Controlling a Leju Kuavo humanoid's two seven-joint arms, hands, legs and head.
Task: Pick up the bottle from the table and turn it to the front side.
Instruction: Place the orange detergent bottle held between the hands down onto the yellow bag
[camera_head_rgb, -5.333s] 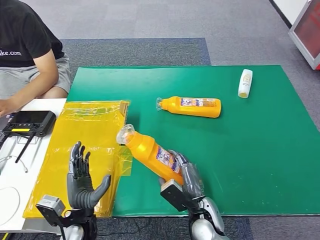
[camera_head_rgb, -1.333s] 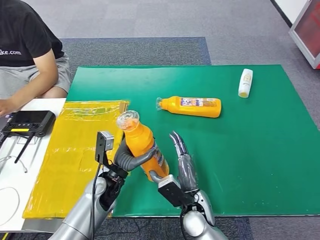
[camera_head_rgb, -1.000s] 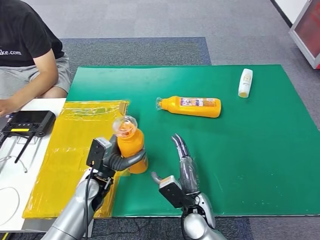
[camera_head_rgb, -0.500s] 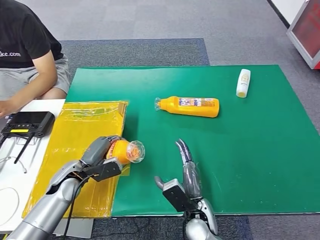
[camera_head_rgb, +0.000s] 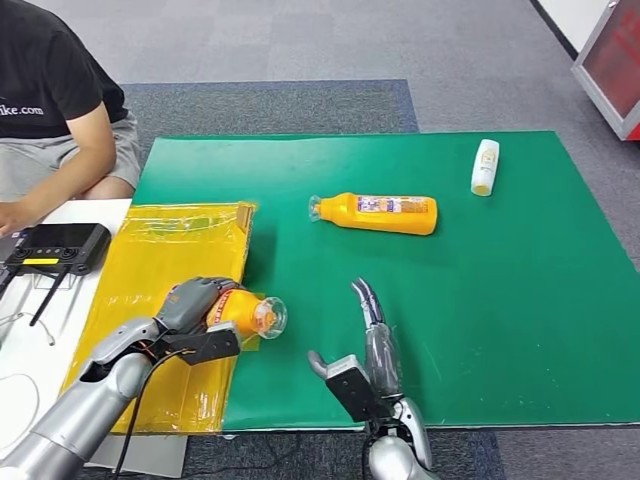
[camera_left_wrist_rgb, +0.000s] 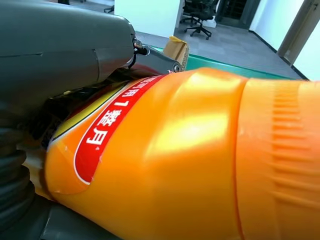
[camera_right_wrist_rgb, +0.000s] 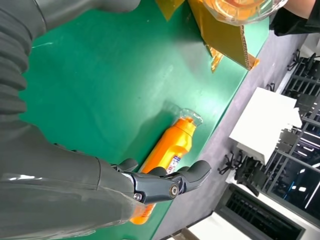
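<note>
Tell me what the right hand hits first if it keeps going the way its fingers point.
Probably the orange bottle lying on the mat: the right hand points across bare green mat toward it, though depth is uncertain.

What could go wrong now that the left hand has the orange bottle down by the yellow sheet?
1. The orange plastic bottle with the clear cap lies on its side in the left hand, at the edge of the glossy yellow plastic sheet; being round, it may roll once released.
2. The sheet's edge looks crinkled there, so fingers might snag it.
3. The open right hand hovers above the green mat nearby, too far to steady the bottle.
</note>
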